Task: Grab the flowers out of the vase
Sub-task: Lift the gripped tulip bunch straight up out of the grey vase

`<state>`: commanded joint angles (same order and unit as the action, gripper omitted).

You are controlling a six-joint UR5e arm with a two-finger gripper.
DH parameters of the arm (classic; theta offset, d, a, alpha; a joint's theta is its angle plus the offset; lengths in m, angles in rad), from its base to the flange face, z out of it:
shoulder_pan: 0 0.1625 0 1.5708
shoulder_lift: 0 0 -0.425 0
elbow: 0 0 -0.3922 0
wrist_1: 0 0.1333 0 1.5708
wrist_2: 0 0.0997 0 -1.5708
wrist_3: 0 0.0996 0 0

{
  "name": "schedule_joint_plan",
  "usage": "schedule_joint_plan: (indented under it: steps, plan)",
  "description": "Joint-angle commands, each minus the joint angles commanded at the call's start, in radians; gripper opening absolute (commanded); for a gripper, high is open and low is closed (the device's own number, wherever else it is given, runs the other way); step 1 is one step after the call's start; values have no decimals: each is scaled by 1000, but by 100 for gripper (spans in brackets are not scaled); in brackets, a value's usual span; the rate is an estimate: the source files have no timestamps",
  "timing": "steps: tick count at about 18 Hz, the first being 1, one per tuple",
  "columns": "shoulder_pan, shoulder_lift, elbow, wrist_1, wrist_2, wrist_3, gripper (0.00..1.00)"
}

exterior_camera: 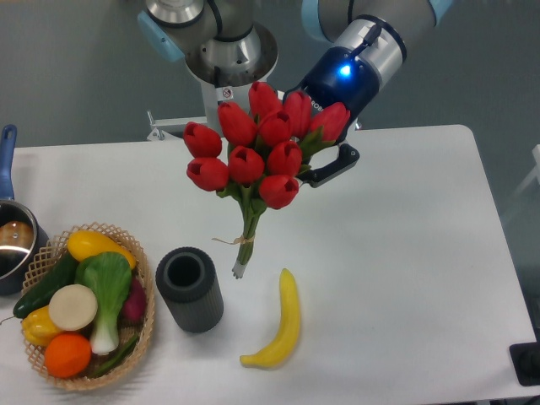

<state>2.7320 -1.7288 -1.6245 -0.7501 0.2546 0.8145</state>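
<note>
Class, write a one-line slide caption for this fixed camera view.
Gripper holds the flowers above the table, clear of the empty vase.

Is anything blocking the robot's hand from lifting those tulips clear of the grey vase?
Nothing visible does. The hand holds the flowers, and their stem ends hang outside the vase, to its right.

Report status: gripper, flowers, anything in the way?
Gripper shut on flowers. Flowers out of vase, stems hanging beside it. Nothing in the way.
</note>
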Motion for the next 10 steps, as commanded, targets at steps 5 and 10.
schedule_joint_plan:
  steps: [5, 10]
  plan:
    - [5, 2, 0, 0, 2, 2, 48]
    - [11, 2, 3, -2, 3, 0, 48]
